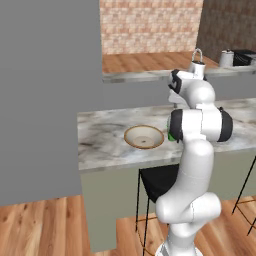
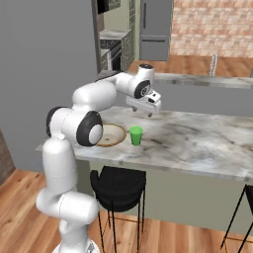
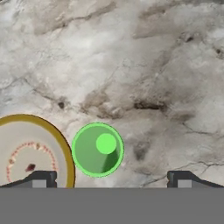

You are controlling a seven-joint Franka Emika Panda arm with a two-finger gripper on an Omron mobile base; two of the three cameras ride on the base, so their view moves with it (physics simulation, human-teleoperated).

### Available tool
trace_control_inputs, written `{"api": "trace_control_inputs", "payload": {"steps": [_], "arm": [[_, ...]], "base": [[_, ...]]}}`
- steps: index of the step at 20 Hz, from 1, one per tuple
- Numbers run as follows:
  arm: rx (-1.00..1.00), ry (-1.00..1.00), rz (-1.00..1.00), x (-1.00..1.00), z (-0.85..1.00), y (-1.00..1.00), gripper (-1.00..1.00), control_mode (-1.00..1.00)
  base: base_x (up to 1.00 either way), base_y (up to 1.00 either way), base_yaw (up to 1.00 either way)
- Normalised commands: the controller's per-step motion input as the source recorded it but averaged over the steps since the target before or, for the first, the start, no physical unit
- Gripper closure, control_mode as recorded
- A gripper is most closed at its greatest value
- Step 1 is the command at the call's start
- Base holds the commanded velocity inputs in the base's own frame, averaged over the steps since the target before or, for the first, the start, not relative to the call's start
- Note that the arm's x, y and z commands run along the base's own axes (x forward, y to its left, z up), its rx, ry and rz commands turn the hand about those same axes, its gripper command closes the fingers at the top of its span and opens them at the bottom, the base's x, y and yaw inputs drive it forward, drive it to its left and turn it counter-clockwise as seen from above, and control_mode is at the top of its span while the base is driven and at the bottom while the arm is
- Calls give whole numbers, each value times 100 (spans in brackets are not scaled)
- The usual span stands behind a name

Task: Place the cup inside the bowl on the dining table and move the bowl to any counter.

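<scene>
Cup [image 3: 97,149] looks light, rigid, probably slick; you should pinch its side walls below the rim. Claw [image 3: 112,179] hangs open above it, beside the bowl [image 3: 26,153].

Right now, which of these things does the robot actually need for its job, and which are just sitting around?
Needed:
cup, standing beside the bowl
bowl, with nothing in it
table, which holds both
counter, behind
pincer, open above the table

Just sitting around:
stool
kettle
fridge
</scene>
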Motion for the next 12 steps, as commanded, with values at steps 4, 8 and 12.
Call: {"api": "trace_control_inputs", "payload": {"steps": [4, 8, 12], "arm": [[0, 0, 0, 0, 0, -23, -100, -100], [0, 0, 0, 0, -3, -23, -100, -100], [1, 0, 0, 0, -8, -11, -100, -100]], "base": [[0, 0, 0], [0, 0, 0], [0, 0, 0]]}}
